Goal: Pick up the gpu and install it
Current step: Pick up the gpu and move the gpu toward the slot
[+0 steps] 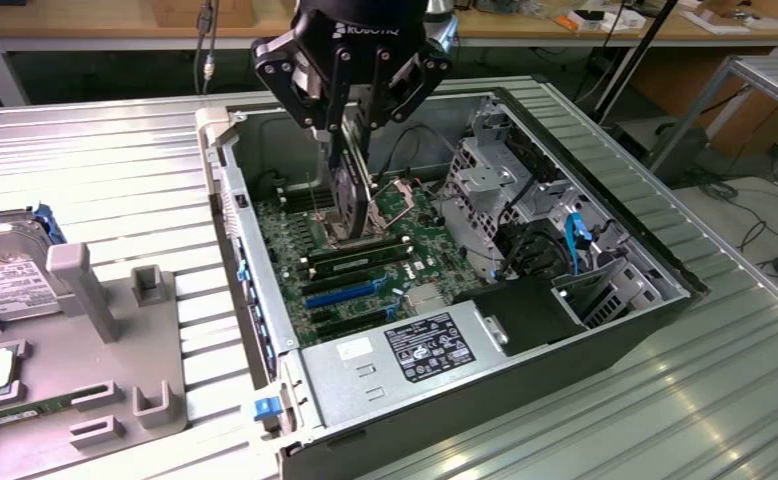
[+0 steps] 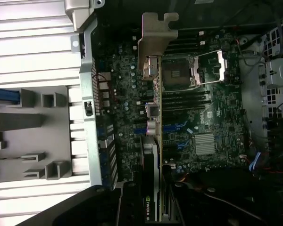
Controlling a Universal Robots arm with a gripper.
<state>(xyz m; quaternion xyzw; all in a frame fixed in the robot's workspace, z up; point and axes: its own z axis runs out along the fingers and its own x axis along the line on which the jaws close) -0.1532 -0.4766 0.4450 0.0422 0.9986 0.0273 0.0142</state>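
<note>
Pincer (image 1: 352,125): part-closed, clamped on gpu (image 1: 353,195), card hung edge-down, low over motherboard (image 1: 282,225). Best kept plumb, probably, with edge lined up on blue slots (image 1: 342,292), at 6 o'clock from card in exterior view. From wrist view, extra: silver bracket (image 2: 156,42), NVIDIA label (image 2: 148,209). From exterior view: height above board.

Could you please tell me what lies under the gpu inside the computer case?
The gpu, held on edge by the gripper, hangs over the green motherboard, beside the open CPU socket. The strip of board directly beneath the card is covered.
</note>
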